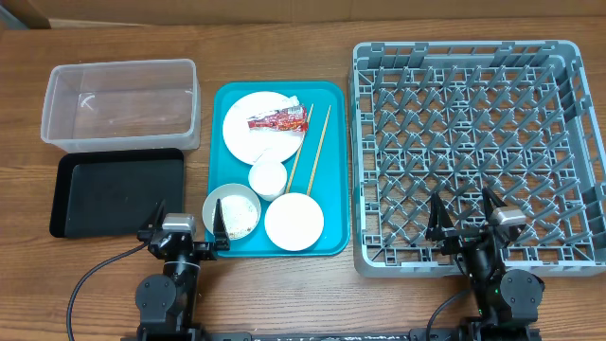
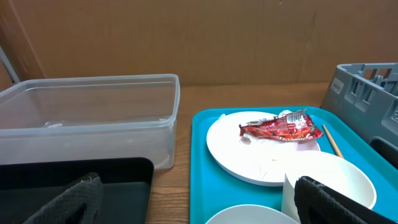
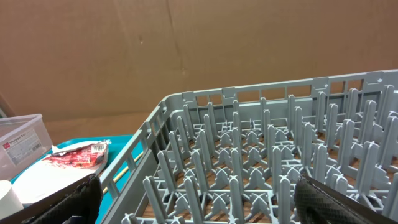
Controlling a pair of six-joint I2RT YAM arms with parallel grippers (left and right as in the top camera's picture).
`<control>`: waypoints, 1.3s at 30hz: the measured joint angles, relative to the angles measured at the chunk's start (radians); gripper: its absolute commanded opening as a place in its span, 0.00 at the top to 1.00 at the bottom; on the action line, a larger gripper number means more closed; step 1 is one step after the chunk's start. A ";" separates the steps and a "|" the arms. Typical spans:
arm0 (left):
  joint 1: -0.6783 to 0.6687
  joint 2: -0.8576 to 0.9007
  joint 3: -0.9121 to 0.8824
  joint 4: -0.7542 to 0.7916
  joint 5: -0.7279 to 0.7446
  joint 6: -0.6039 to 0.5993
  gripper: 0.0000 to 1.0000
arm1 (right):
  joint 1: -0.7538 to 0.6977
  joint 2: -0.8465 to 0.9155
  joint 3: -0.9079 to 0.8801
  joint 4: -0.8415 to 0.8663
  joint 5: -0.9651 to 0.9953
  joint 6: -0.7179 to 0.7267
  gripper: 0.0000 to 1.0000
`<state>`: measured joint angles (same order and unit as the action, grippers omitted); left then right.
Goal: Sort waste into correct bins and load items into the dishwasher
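Note:
The red wrapper (image 1: 279,120) lies on the round white plate (image 1: 256,128) on the teal tray (image 1: 227,99), with crumpled white tissue (image 1: 296,102) beside it. Two chopsticks (image 1: 314,144) lie to the plate's right. A small cup (image 1: 268,177), a pale bowl (image 1: 233,211) and a white bowl (image 1: 294,221) sit in front. The clear tub (image 1: 121,102) and black tray (image 1: 115,190) stand on the left, the grey dish rack (image 1: 473,152) on the right. My left gripper (image 1: 186,231) is open at the tray's front left corner. My right gripper (image 1: 465,220) is open over the rack's front edge.
In the left wrist view the wrapper (image 2: 277,127) lies on the plate (image 2: 249,155), with the tub (image 2: 87,118) to the left. In the right wrist view the rack's pegs (image 3: 261,162) fill the lower right of the frame. A cardboard wall stands behind the table.

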<state>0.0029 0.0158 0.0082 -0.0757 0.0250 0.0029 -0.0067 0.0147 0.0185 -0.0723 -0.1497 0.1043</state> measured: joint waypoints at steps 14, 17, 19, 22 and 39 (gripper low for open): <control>0.000 0.000 0.000 0.000 -0.003 0.000 0.00 | 0.000 0.000 0.000 -0.006 0.051 -0.001 0.00; 0.000 0.000 0.000 0.001 -0.003 0.000 0.00 | 0.000 0.000 0.000 -0.003 0.053 0.000 0.00; 0.000 0.000 0.000 0.002 -0.001 0.000 0.00 | 0.000 0.000 0.000 0.005 0.052 0.000 0.00; 0.000 0.000 0.000 0.008 0.038 -0.001 0.00 | 0.000 0.000 0.000 0.028 0.049 0.000 0.00; 0.000 0.048 0.202 -0.071 0.217 -0.021 0.00 | 0.000 0.009 0.174 -0.054 -0.003 0.000 0.00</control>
<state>0.0029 0.0635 0.2100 -0.1471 0.2420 -0.0181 -0.0067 0.0238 0.1921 -0.1261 -0.1532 0.1040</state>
